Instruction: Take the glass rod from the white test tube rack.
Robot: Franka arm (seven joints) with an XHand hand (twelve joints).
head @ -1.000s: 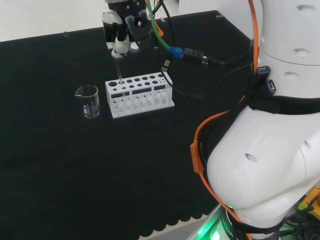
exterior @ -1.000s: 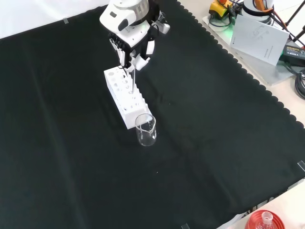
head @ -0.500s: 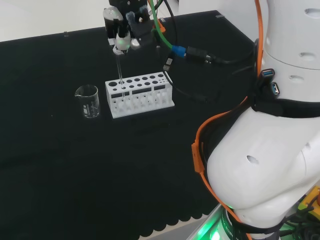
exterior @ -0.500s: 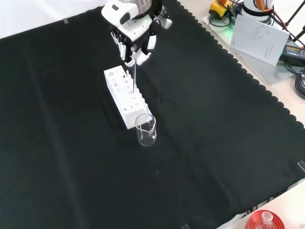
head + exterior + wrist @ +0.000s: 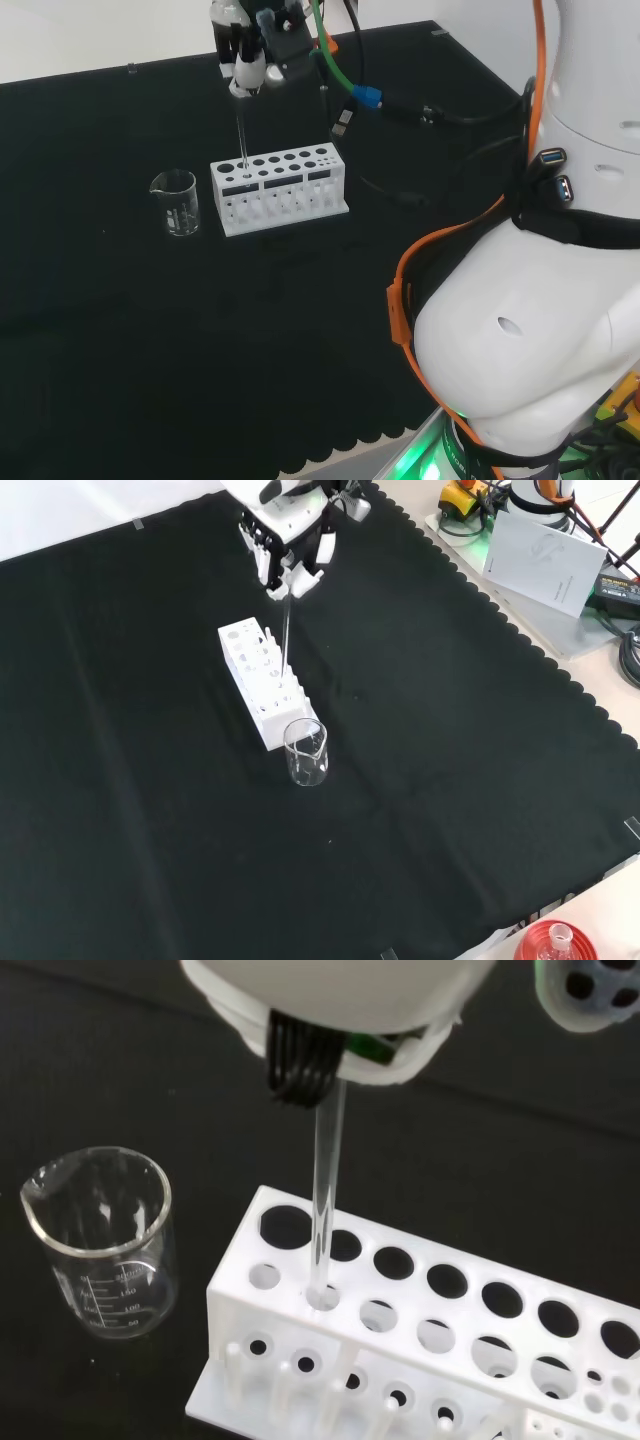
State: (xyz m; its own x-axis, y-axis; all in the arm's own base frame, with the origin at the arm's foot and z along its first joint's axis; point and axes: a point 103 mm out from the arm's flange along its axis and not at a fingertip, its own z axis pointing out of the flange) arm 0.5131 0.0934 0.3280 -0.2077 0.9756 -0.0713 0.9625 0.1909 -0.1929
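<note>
The white test tube rack [image 5: 279, 188] [image 5: 262, 682] [image 5: 420, 1350] lies on the black cloth. A clear glass rod [image 5: 241, 135] [image 5: 286, 630] [image 5: 324, 1200] hangs upright over the rack's end nearest the beaker. Its lower tip is level with a small hole in the rack's top, as the wrist view shows. Above it, the hand [image 5: 247, 50] [image 5: 290, 550] [image 5: 330, 1005] is shut on the rod's upper end, pinching it between fingers and thumb.
A small clear glass beaker [image 5: 177, 203] [image 5: 305, 752] [image 5: 105, 1245] stands beside the rack's end, to its left in the head view. The arm's white links [image 5: 540, 300] rise at the right of the head view. Papers and cables [image 5: 545, 550] lie off the cloth.
The hand has risen with the rod in it. The rod has slid up out of its hole until only the tip is at the rack's top.
</note>
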